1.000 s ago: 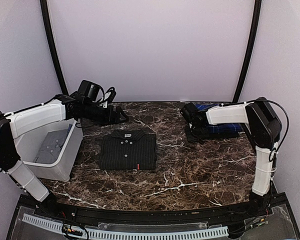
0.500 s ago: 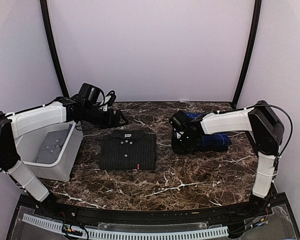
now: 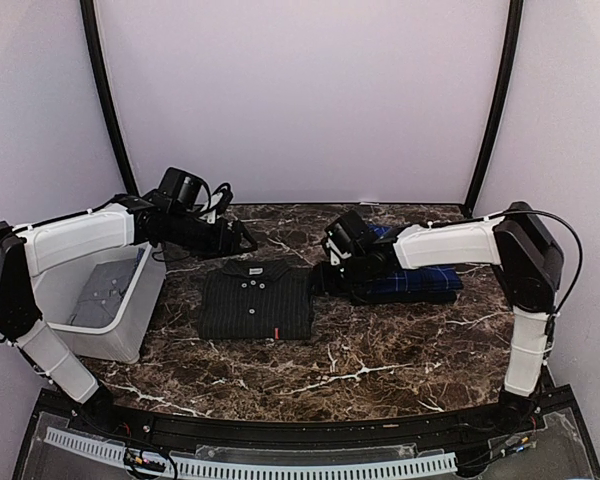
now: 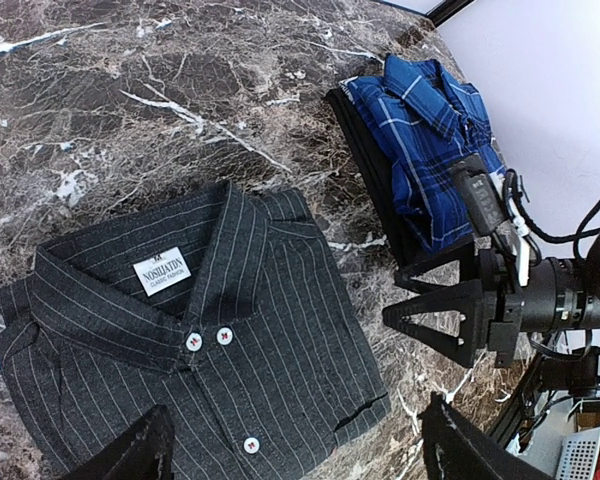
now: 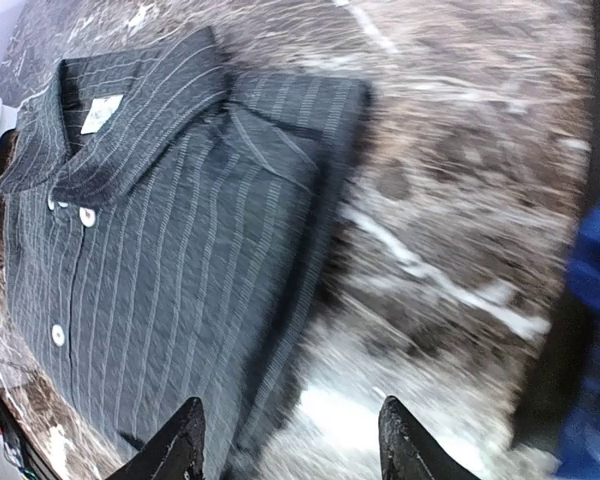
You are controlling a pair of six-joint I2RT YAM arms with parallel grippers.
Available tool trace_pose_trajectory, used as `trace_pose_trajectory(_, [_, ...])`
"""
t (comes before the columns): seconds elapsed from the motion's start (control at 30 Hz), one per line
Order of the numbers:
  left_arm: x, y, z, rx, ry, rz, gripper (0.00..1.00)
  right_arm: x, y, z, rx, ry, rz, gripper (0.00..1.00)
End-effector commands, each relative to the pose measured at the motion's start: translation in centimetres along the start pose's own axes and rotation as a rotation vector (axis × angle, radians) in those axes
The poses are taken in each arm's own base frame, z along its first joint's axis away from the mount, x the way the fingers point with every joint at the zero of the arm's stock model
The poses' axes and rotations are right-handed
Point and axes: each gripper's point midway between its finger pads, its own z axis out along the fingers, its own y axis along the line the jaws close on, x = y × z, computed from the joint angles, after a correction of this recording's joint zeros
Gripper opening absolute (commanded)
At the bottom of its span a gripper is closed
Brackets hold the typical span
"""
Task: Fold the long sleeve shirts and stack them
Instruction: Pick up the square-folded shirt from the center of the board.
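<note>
Black shirt (image 3: 257, 300) folded flat mid-desk, collar far, buttons up. Plaid shirt (image 3: 420, 272) also folded, to the right and slightly farther, apart from the black one; dark layer beneath it, not identifiable. Not yet stacked.

Right fingers (image 5: 180, 450) parted with nothing between them, low between the two shirts, near the black shirt's right edge. Left fingers (image 4: 135, 460) spread wide and empty, above the black shirt's far edge by the collar.

Handling, as a judgement: light, soft, limp cloth, stiff only at collar and button strip. Likely to sag or spill open if lifted by one corner or by the top ply alone. Smooth marble desk (image 3: 380, 350), so probably easy to slide across but hard to get under.

Best hold, probably: a pinch through all layers at a folded side edge, one side per arm. Buttons and collar better avoided, being hard and slippery. Little danger of damage; main risk a spoiled fold.
</note>
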Motion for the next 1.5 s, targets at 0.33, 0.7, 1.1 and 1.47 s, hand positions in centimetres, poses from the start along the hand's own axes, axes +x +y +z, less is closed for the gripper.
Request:
trace_pose_trajectory(0.33, [0.9, 0.4, -0.2, -0.02, 0.012, -0.006, 0.84, 1.4, 3.4, 5.5, -0.104, 0.054, 0.029, 0.5])
trace_pose_trajectory(0.7, [1.8, 0.6, 0.5, -0.006, 0.046, -0.023, 0.84, 1.0, 0.1, 4.5, 0.008, 0.038, 0.034, 0.0])
trace_pose_trajectory(1.1, [6.4, 5.7, 3.4, -0.228, 0.152, -0.127, 0.72, 0.7, -3.8, 3.0, 0.076, 0.038, 0.028, 0.0])
trace_pose_trajectory(1.47, [8.6, 8.9, 4.8, -0.331, 0.151, -0.19, 0.53, 0.7, -3.6, 3.6, 0.063, 0.052, 0.014, 0.05])
